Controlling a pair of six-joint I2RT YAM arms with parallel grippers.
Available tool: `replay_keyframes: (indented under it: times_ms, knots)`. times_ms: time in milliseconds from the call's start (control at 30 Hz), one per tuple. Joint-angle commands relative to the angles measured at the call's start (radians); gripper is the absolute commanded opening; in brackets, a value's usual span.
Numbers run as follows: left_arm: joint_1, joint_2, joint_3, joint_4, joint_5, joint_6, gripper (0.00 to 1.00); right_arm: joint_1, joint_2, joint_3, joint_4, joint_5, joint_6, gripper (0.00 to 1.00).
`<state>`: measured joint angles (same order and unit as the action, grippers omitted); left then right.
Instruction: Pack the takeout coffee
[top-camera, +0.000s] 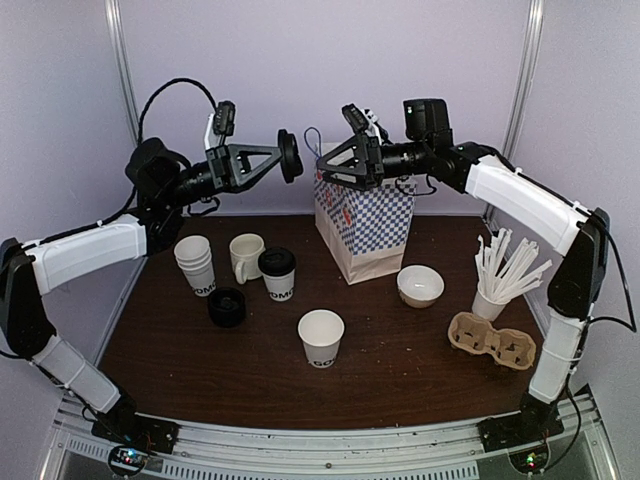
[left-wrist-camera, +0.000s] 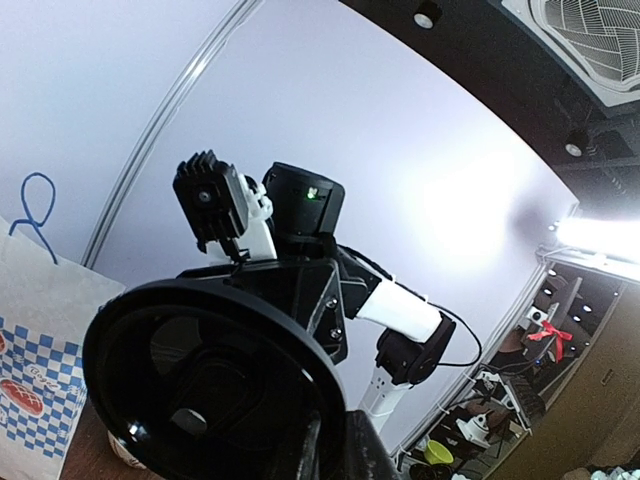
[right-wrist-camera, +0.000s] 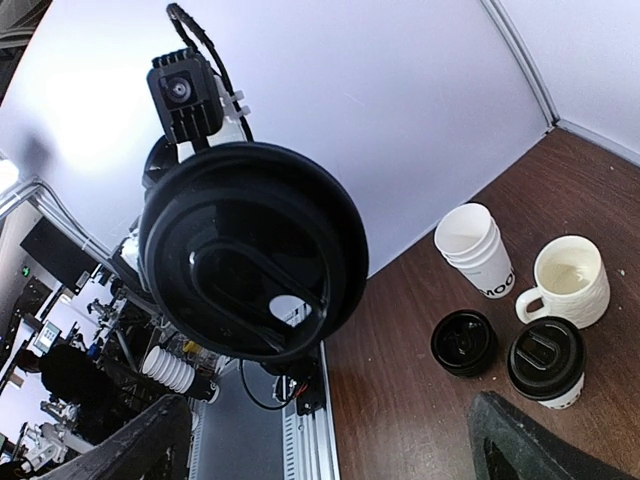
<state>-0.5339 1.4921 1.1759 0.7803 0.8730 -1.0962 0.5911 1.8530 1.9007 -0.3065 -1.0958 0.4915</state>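
The left claw (top-camera: 282, 158) is up in the air, clenched on the edge of a round black plastic lid (top-camera: 292, 157). The lid is turned on its side and faces the right claw (top-camera: 337, 145). The right claw is spread wide and holds nothing. It hangs near the lid, up by the top of a white paper bag with blue checks (top-camera: 368, 225). The bag stands at the back of the dark brown tabletop (top-camera: 400, 370).

The takeout coffee (top-camera: 277, 273) is a small white paper cup with a black lid on it. It stands upright on the tabletop, left of the bag, well below both claws. A cream mug with a handle (top-camera: 245, 256) is just beside it. A stack of white paper cups (top-camera: 196, 263) stands left of the mug. A second black lid (top-camera: 227, 306) lies in front of them. An open white paper cup (top-camera: 321, 338) stands alone nearer the front. A white bowl (top-camera: 420, 285), a cup of white sticks (top-camera: 500, 280) and a brown cardboard cup holder (top-camera: 492, 340) are on the right.
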Motion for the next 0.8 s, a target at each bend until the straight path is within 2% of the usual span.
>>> replay_keyframes:
  times_ms: [0,767]
  knots:
    - [-0.015,0.02,0.0,0.088,0.027,-0.033,0.11,0.024,0.017,0.066,0.122,-0.046,0.105,1.0]
    - [-0.038,0.026,0.005,0.044,0.026,-0.014,0.11,0.065,0.053,0.116,0.029,0.007,0.051,1.0]
